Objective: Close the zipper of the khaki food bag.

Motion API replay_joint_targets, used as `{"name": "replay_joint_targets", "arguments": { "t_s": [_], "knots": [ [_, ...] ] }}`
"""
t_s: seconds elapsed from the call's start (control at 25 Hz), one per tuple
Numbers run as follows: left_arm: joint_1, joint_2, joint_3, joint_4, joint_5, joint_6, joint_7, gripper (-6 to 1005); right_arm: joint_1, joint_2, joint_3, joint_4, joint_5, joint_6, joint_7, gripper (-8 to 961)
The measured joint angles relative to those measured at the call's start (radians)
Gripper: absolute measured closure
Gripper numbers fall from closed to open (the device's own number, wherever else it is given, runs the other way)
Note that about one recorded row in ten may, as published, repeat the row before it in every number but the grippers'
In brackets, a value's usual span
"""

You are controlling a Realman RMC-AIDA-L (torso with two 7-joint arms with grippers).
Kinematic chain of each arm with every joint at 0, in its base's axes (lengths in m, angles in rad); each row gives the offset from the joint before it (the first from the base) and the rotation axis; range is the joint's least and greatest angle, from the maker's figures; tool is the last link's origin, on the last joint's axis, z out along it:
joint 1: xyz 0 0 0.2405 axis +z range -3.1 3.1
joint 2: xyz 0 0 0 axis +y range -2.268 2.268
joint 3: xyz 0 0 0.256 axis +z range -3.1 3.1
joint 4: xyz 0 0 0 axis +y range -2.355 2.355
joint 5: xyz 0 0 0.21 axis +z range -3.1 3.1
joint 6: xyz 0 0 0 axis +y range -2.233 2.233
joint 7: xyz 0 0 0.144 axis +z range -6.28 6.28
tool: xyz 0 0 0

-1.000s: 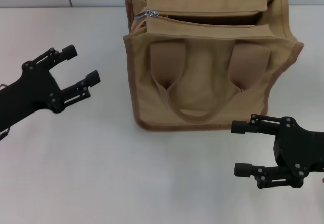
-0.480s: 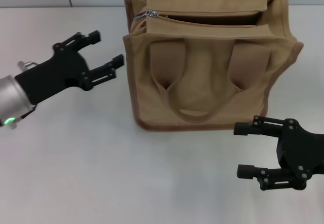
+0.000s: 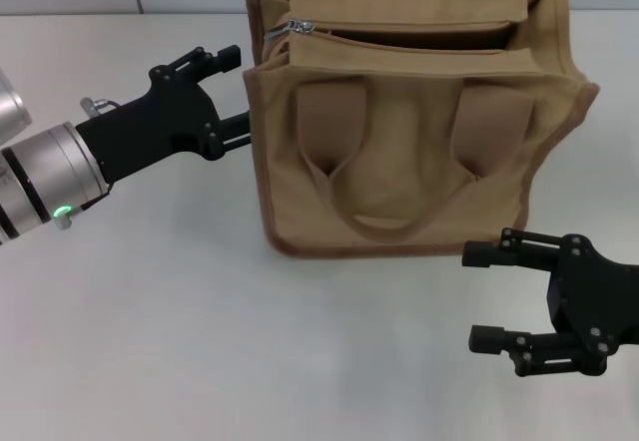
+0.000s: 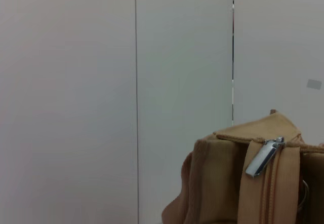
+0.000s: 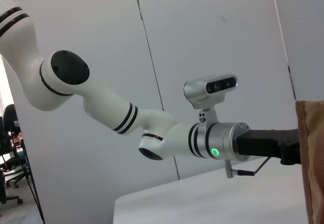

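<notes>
Khaki canvas formed a boxy food bag (image 3: 414, 122) standing at the far edge of a white table (image 3: 200, 341), its two looped handles lying flat against the near face. Along its top ran the zipper (image 3: 399, 40), mostly undone, with the silver slider (image 3: 298, 28) parked at the bag's left end; the left wrist view showed the same pull tab (image 4: 263, 158) hanging close by.

By the look of it, the approach step was in hand: the left gripper (image 3: 232, 90) was at the bag's upper left corner, fingers spread apart and empty, both beside the side wall, just short of the slider. The arm reached in from the table's left edge, roughly level. The next move would likely call for lining the fingers up on the small tab, pinching it, then drawing it along the track toward the bag's right end.

The right gripper (image 3: 499, 296) rested near the table's near right corner, splayed open, holding nothing.
</notes>
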Motion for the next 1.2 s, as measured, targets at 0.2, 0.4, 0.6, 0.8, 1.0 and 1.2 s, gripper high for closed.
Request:
{"name": "replay_joint_targets", "arguments": {
  "t_s": [0.2, 0.4, 0.6, 0.8, 1.0, 1.2],
  "knots": [
    [0.0, 0.0, 0.0, 0.0, 0.001, 0.008, 0.0, 312, 0.0, 0.0, -0.002, 0.0, 0.0, 0.0, 0.0, 129],
    [-0.009, 0.001, 0.008, 0.0, 0.001, 0.024, 0.005, 321, 0.0, 0.0, -0.005, 0.0, 0.0, 0.0, 0.0, 129],
    [-0.027, 0.001, 0.028, -0.001, -0.004, 0.03, -0.003, 330, 0.0, 0.0, -0.006, 0.0, 0.0, 0.0, 0.0, 129],
    [-0.036, 0.001, 0.028, -0.002, -0.004, 0.03, -0.008, 556, 0.0, 0.0, -0.006, 0.0, 0.001, 0.0, 0.0, 130],
    [-0.039, 0.001, 0.029, -0.002, -0.005, 0.036, -0.008, 682, 0.001, 0.0, -0.006, 0.0, 0.003, 0.0, 0.0, 130],
    [-0.039, 0.001, 0.029, -0.001, -0.006, 0.041, -0.005, 816, 0.0, 0.0, -0.006, 0.0, 0.003, 0.0, 0.0, 130]
  ]
}}
